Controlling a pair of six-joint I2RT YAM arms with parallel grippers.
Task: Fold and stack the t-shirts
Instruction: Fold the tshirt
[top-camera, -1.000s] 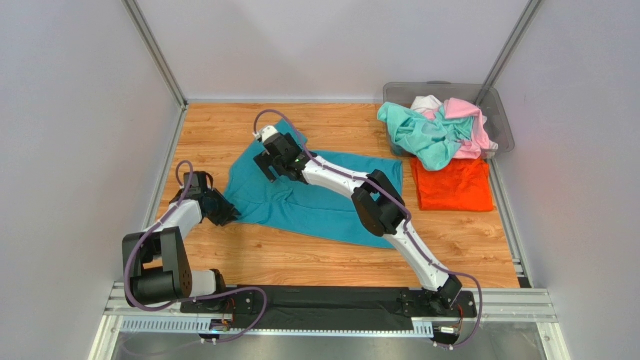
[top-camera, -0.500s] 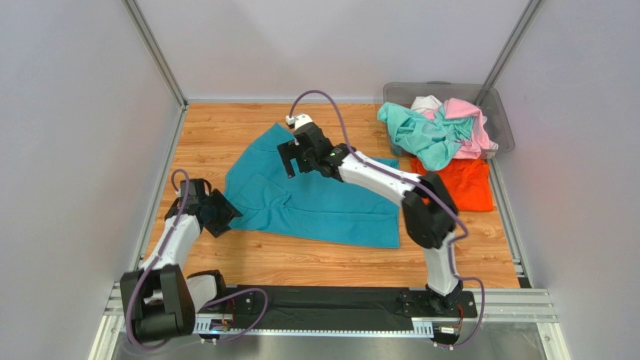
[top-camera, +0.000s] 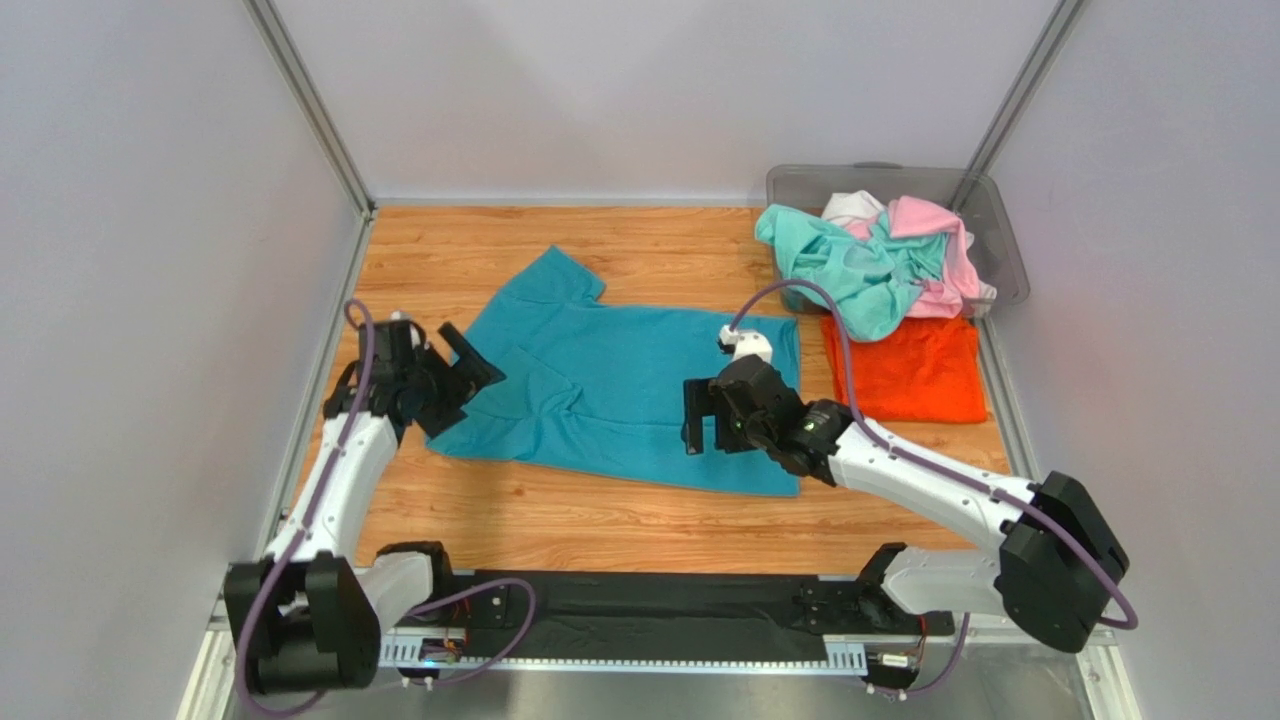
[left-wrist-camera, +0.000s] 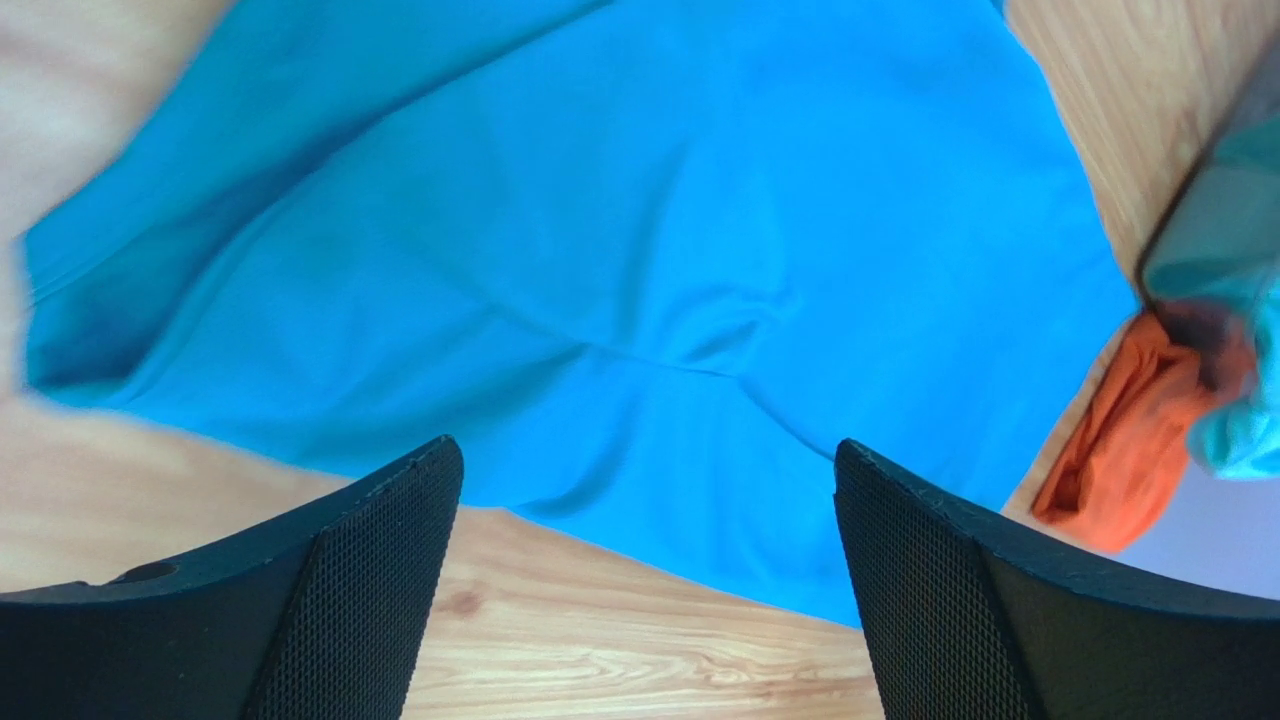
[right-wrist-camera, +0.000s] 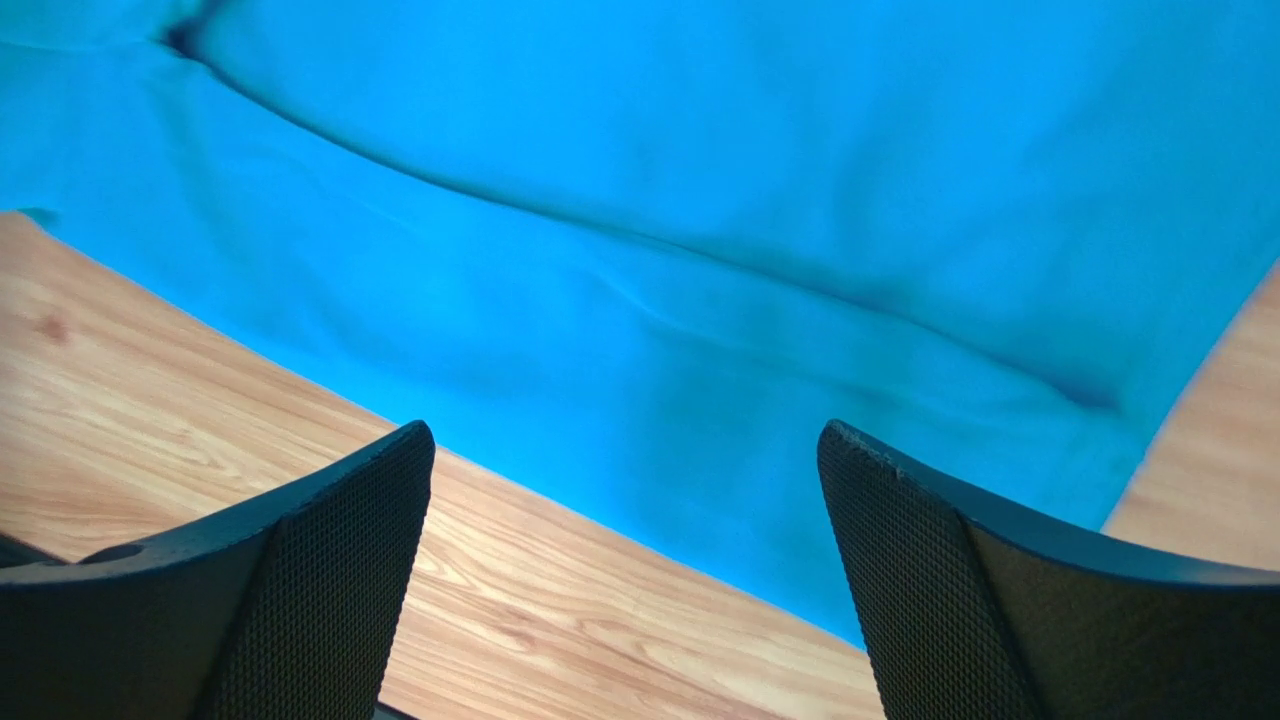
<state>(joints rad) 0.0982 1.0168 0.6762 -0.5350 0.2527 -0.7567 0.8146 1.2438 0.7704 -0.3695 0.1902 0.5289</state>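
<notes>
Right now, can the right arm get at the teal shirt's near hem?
Probably yes. The right gripper hangs open over the teal shirt, right by its near hem, and nothing shows between its fingers and the cloth.

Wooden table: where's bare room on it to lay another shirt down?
Best is the far strip of the table between the back wall and the teal-blue t-shirt, widest at the far-left corner. A narrower strip runs between that shirt and the arm bases; the right arm overhangs part. The right side is crowded: orange t-shirt, heaped grey bin.
</notes>
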